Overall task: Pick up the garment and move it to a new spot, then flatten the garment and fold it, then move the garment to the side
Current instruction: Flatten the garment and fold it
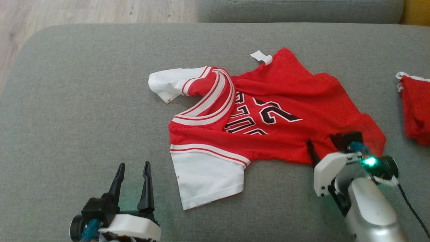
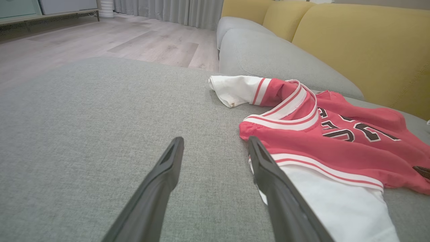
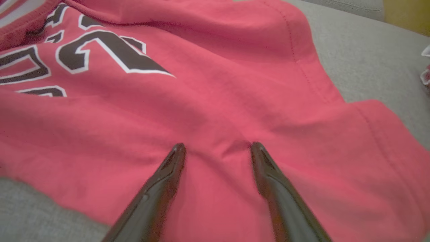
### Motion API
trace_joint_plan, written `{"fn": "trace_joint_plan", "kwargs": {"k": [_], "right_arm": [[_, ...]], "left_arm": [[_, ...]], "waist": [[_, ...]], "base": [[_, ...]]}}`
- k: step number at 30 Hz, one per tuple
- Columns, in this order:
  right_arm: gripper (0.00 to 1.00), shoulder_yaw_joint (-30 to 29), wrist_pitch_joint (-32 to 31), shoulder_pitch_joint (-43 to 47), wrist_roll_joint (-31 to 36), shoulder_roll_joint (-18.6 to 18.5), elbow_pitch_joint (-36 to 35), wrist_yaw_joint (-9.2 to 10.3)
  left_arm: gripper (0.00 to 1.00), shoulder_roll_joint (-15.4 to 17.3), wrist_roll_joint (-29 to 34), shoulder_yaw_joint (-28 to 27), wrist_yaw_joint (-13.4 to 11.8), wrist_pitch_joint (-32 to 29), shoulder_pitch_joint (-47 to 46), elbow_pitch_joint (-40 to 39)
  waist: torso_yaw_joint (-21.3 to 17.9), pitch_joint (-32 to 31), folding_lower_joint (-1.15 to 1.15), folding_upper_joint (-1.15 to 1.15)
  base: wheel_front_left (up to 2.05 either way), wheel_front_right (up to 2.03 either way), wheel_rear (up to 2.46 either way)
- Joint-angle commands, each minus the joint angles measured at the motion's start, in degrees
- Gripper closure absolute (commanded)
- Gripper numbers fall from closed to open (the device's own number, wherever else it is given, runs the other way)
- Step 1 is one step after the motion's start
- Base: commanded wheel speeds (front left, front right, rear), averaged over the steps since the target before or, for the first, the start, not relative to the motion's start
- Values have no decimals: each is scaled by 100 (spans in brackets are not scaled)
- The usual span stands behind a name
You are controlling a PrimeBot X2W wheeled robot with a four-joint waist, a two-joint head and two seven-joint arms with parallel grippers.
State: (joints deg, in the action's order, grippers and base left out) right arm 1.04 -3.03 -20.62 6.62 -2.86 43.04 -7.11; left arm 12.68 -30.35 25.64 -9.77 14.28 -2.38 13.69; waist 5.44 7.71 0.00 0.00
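Observation:
The garment (image 1: 302, 94), a red jersey with white sleeves, striped trim and black numerals, lies crumpled on the grey sofa cushion (image 1: 84, 101); a small white tag (image 1: 261, 56) sticks out at its far edge. My right gripper (image 1: 324, 144) hovers open over the jersey's near right hem. In the right wrist view its fingers (image 3: 217, 146) spread above rumpled red cloth (image 3: 218, 101) with nothing pinched. My left gripper (image 1: 133, 164) stands open over bare cushion, left of the near white sleeve (image 1: 208, 178). The left wrist view has its fingers (image 2: 215, 139) just beside that sleeve (image 2: 336, 201).
Another plain red cloth (image 1: 416, 107) with a thin white edge lies at the cushion's right edge. Yellow backrests (image 2: 352, 43) rise behind the seat. Wooden floor (image 1: 67, 13) lies beyond the far left edge. Wide bare cushion stretches left of the jersey.

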Motion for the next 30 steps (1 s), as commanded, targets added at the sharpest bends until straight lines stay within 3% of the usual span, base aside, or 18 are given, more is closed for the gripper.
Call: {"fn": "trace_joint_plan", "kwargs": {"k": [1, 2, 3, 4, 5, 6, 12, 25, 26, 27, 28, 30], "right_arm": [[0, 163, -247, -169, 23, -2, 60, -37], [15, 168, -350, -192, 11, -2, 121, -37], [60, 174, -419, -213, -8, -2, 165, -37], [76, 181, -479, -230, -19, -2, 203, -37], [76, 181, -479, -230, -19, -2, 203, -37], [100, 190, -511, -245, -30, -2, 228, -37], [100, 305, -302, -402, -246, -2, 185, -37], [100, 1133, 235, -986, -1434, -2, 356, -37], [85, 1137, 311, -1014, -1437, -2, 407, -37], [51, 1140, 394, -1032, -1459, -2, 452, -37], [0, 1166, 498, -1045, -1497, -2, 478, -37], [0, 1198, 698, -1056, -1566, -2, 517, -37]], "left_arm": [[0, 21, -23, -200, 32, 60, -275, -128], [0, 16, -21, -200, 33, 61, -272, -127], [0, 12, -17, -201, 33, 62, -267, -127], [0, 8, -13, -200, 34, 62, -261, -128], [0, 8, -13, -200, 34, 62, -261, -128], [0, 7, -11, -201, 36, 63, -255, -128], [0, 6, 2, -217, 52, 66, -228, -111], [0, -10, 52, -123, 72, 67, -229, -67], [0, -10, 51, -114, 75, 66, -230, -59], [0, -10, 48, -106, 78, 65, -230, -49], [0, -9, 44, -99, 83, 65, -230, -37], [0, -5, 33, -90, 97, 65, -227, -13]], "waist": [[46, 11, 0, 0], [63, 13, 0, 0], [78, 13, 0, 0], [91, 14, 0, 0], [91, 14, 0, 0], [101, 16, 0, 0], [106, 0, 0, 0], [92, -67, 0, 0], [96, -76, 0, 0], [97, -85, 0, 0], [95, -93, 0, 0], [68, -119, 0, 0]], "base": [[0, 0, 0], [0, 0, 0], [0, 0, 0], [0, 0, 0], [0, 0, 0], [0, 0, 0], [0, 0, 0], [0, 0, 0], [0, 0, 0], [0, 0, 0], [0, 0, 0], [0, 0, 0]]}}
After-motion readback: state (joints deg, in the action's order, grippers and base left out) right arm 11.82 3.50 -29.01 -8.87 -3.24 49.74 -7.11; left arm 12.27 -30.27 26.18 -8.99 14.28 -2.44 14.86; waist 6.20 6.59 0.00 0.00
